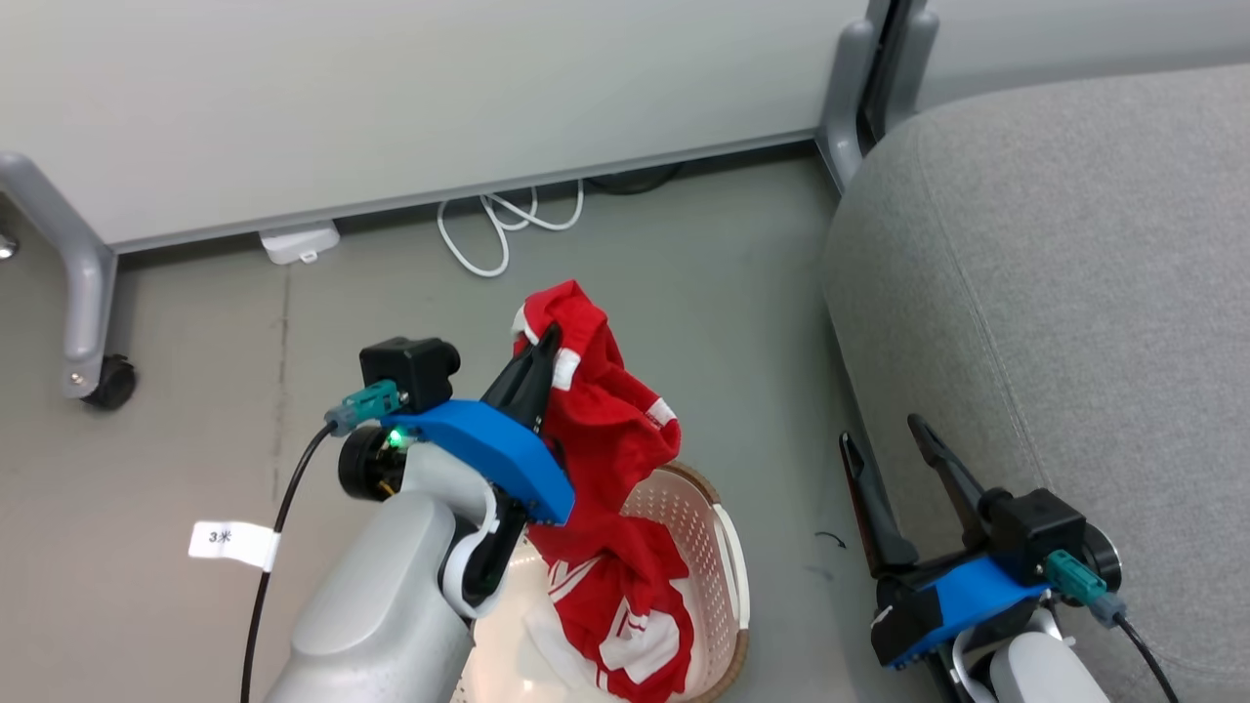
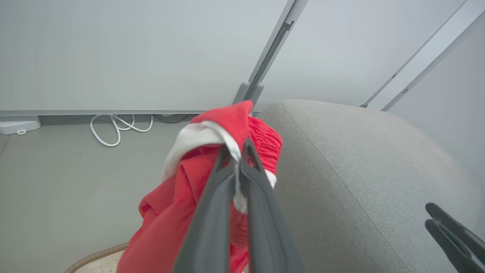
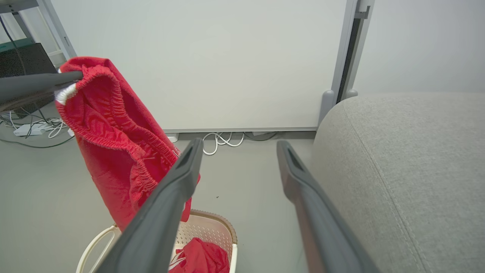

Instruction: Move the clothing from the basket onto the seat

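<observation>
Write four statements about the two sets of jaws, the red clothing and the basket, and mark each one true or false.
1. The left jaws are shut on a red garment. True.
2. The right jaws grip red cloth. False: they stand open and hold nothing, beside the sofa.
3. The lifted garment lies on the sofa. False: it hangs from the left jaws above the basket.
4. More red fabric lies inside the basket. True.
</observation>
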`<state>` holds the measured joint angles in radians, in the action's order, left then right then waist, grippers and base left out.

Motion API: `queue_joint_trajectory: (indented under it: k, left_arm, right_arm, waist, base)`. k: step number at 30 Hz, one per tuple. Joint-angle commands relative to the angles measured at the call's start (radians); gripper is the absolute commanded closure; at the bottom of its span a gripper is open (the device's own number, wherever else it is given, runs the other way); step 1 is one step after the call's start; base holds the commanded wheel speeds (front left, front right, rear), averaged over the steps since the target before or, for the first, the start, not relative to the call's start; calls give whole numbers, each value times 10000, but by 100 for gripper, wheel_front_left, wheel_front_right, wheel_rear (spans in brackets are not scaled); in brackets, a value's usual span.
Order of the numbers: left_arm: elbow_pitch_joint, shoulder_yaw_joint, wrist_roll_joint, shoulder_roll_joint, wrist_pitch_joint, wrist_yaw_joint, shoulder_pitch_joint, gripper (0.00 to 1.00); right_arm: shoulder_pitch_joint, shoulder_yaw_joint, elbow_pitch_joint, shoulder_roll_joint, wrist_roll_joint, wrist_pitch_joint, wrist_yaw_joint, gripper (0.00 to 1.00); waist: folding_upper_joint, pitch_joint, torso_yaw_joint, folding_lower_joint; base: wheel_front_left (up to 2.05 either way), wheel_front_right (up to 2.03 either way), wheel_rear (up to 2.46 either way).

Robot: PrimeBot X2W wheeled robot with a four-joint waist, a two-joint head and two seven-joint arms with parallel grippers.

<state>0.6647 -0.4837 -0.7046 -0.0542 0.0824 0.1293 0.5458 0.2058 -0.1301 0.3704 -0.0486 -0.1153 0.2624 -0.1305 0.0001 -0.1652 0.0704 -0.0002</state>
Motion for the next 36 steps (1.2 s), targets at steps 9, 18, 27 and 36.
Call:
queue_joint_trajectory:
  k: [9, 18, 27, 36]
  left_arm:
    - [-871, -682, -717, 35, -316, -648, 690, 100]
    - [-1591, -2146, -1667, 32, -426, -1791, 1183, 100]
    - [-1510, -3191, -2186, 30, -432, -2269, 1479, 100]
    - [-1380, -3704, -2400, 31, -355, -2316, 1714, 100]
  right_arm:
    - [-397, -195, 172, -31, 52, -61, -5, 0]
    - [-613, -383, 114, -31, 6, -225, -5, 0]
    - [-744, -582, -80, -32, -35, -382, -5, 0]
    - [-197, -1139, -272, -32, -175, -882, -5, 0]
  waist:
    - [-1, 782, -286, 2]
    - [-1, 1270, -298, 2]
    - [-1, 1481, -190, 2]
    - [-1, 1384, -224, 2]
  base:
    - [0, 0, 0]
    - [0, 0, 0]
    - [0, 0, 0]
    - [0, 0, 0]
